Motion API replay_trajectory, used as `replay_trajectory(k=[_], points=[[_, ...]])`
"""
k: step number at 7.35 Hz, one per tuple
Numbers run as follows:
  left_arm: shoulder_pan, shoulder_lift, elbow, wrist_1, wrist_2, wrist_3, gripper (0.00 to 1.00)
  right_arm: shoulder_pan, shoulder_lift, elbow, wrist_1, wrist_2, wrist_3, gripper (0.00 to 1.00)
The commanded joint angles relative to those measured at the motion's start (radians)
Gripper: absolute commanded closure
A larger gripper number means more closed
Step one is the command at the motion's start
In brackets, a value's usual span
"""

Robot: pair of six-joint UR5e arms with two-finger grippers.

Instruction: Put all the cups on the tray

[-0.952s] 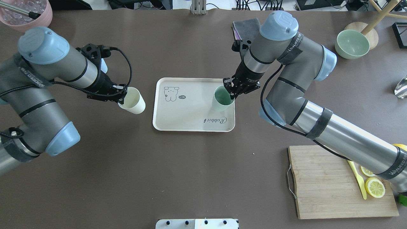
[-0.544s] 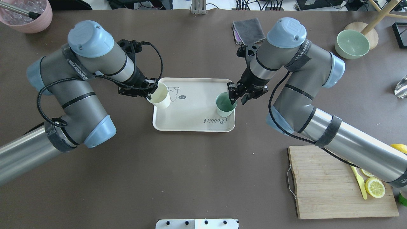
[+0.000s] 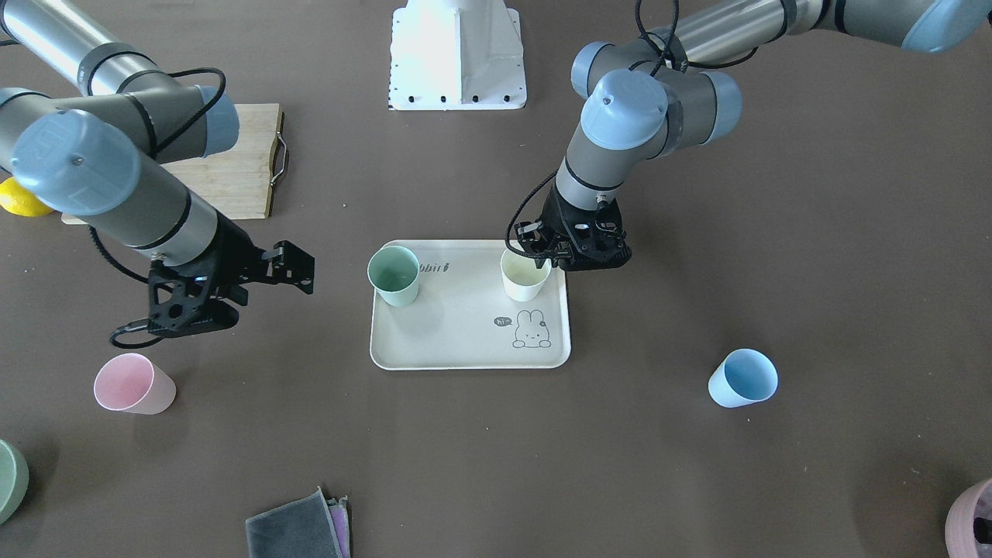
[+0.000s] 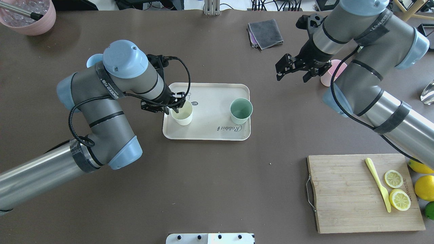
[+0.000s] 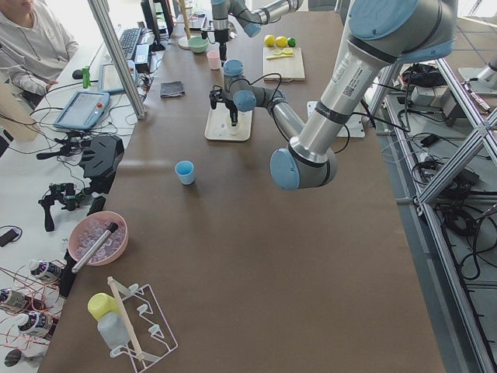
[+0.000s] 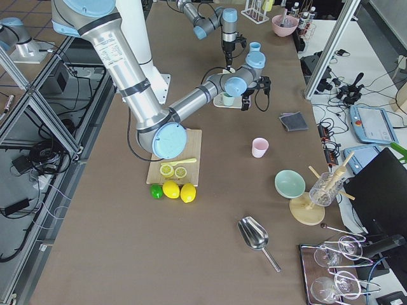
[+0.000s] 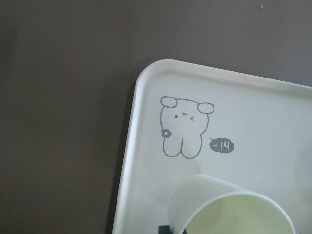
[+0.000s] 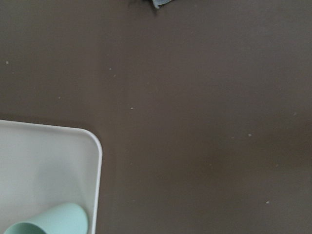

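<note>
The beige tray (image 4: 206,101) lies mid-table. The mint green cup (image 4: 241,110) stands upright on its right part, free. The cream white cup (image 4: 182,114) stands upright on its left part, by the bunny drawing. My left gripper (image 4: 176,107) is opening to let go of the cream cup's rim (image 3: 525,277); the left wrist view shows that rim (image 7: 234,214). My right gripper (image 4: 280,69) is open and empty, above the bare table between the tray and the pink cup (image 3: 133,384). The light blue cup (image 3: 742,377) stands alone off the tray; in the overhead view my left arm mostly hides it.
A wooden cutting board (image 4: 342,196) with lemon slices and a yellow knife lies at the near right. A folded grey cloth (image 4: 265,33) lies at the far edge. A pink vessel (image 4: 28,18) sits at the far left corner, and a sage bowl (image 3: 9,480) at the far right.
My left arm carried the tilted cream cup from left of the tray onto it and stood it upright. My right gripper let go of the mint cup and moved away toward the pink cup.
</note>
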Motion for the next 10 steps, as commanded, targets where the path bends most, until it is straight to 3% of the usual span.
replay_trajectory(k=[1,3,7,8,9,10], points=[[-0.032,0.002,-0.005,0.006,0.013,0.009,0.03,0.092,-0.011,-0.118,0.005,-0.022,-0.167,0.01],[-0.120,0.016,-0.014,0.041,-0.021,0.131,0.03,0.158,0.000,-0.235,0.010,-0.029,-0.281,0.02],[-0.226,0.019,-0.038,0.151,-0.043,0.297,0.03,0.142,-0.007,-0.303,0.013,-0.073,-0.283,0.11],[-0.278,0.026,-0.036,0.188,-0.044,0.408,0.03,0.129,-0.009,-0.309,0.013,-0.087,-0.280,0.19],[-0.306,0.063,-0.033,0.179,-0.046,0.464,0.03,0.120,-0.017,-0.309,0.013,-0.087,-0.283,0.39],[-0.338,0.071,-0.015,0.178,-0.046,0.532,0.03,0.115,-0.023,-0.308,0.013,-0.084,-0.281,0.73]])
